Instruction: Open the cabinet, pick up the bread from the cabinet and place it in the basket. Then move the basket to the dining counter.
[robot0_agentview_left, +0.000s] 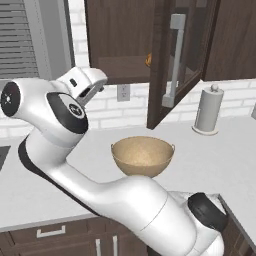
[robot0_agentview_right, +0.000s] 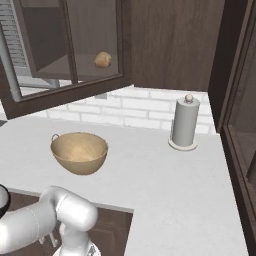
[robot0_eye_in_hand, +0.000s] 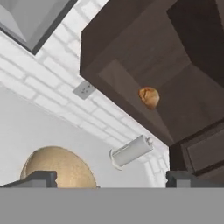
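Jaws (robot0_eye_in_hand: 111, 178) wide apart, holding nothing, pointed up toward the open cabinet (robot0_eye_in_hand: 144, 61).

Bread (robot0_eye_in_hand: 149, 97) resting on the cabinet shelf, well above the basket (robot0_agentview_left: 143, 155) on the surface (robot0_agentview_left: 210, 155). Probably light and soft, easily crushed; best taken gently across its round middle, from the side.

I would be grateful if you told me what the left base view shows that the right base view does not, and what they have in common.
Only the left base view shows the wall outlet and the arm's upper links rising toward the open cabinet. Only the right base view gives a clear look at the bread through the glass door. Both share the empty basket on the worktop and the paper towel roll standing by the brick wall.
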